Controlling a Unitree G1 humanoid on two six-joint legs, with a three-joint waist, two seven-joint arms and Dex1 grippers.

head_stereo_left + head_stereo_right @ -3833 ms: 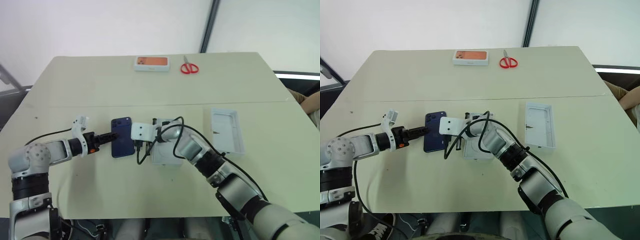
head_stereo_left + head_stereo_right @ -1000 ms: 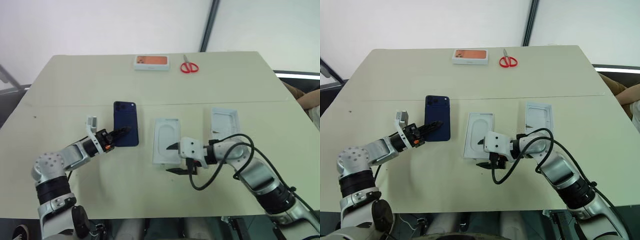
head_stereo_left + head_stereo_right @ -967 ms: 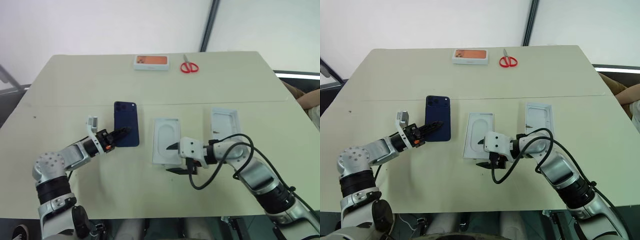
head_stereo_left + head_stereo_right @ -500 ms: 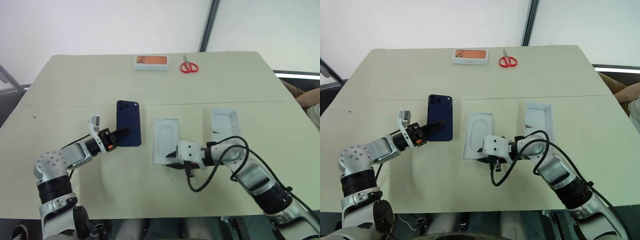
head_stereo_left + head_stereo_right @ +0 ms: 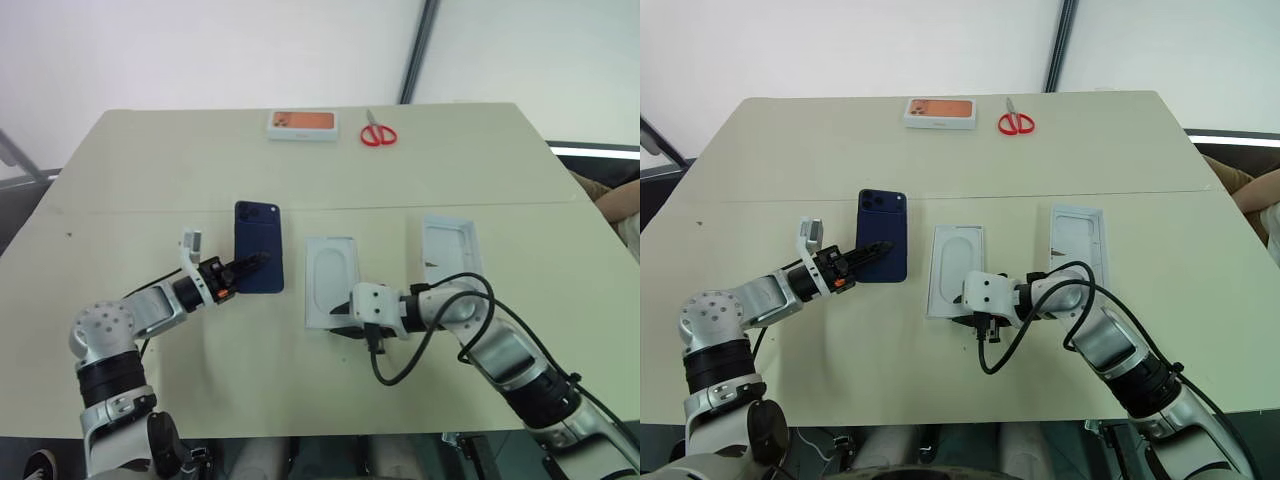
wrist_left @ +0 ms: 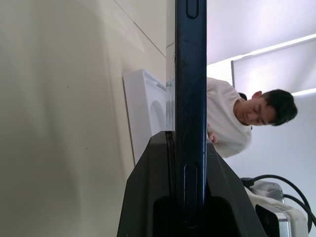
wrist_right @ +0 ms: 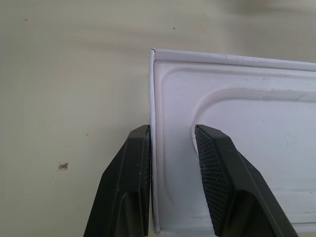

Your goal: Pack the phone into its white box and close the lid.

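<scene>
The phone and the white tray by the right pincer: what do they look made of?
The phone: glossy dark-blue back, probably glass, going by its sheen; its edge looks like smooth painted metal, though plastic is possible. The tray: matte white, thin-walled, with softly moulded contours; likely moulded pulp or coated card, possibly thin plastic.

No legible text, brand, number or sign on anything. The orange-topped white box (image 5: 303,124) at the table's far edge bears markings too small to read.
</scene>
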